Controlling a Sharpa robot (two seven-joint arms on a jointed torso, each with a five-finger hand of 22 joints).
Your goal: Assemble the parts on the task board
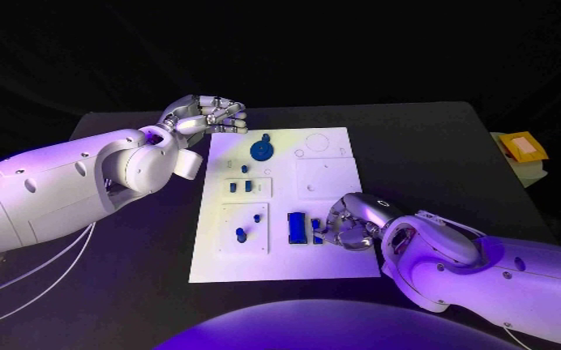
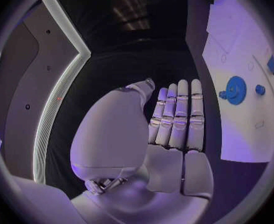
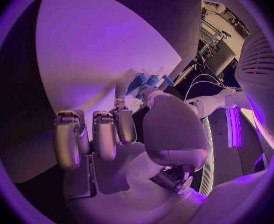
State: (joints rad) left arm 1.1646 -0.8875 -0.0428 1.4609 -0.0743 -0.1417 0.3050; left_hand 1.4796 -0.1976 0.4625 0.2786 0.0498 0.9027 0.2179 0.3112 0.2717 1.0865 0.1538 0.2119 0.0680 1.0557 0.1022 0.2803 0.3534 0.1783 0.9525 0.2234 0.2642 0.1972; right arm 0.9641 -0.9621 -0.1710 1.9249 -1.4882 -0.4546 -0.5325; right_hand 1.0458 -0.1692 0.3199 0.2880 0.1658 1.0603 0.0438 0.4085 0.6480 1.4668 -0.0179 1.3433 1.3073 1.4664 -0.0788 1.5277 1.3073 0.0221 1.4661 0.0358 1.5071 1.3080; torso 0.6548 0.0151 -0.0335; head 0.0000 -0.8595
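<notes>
Blue part (image 1: 317, 229) at right robot hand (image 1: 351, 224)

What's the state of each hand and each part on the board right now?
left hand: holds nothing, fingers together, off the board's far left corner.
right hand: fingers on a small blue part at the board's near right.
blue gear: flat on the task board.
blue block: lying on the board, free.
</notes>
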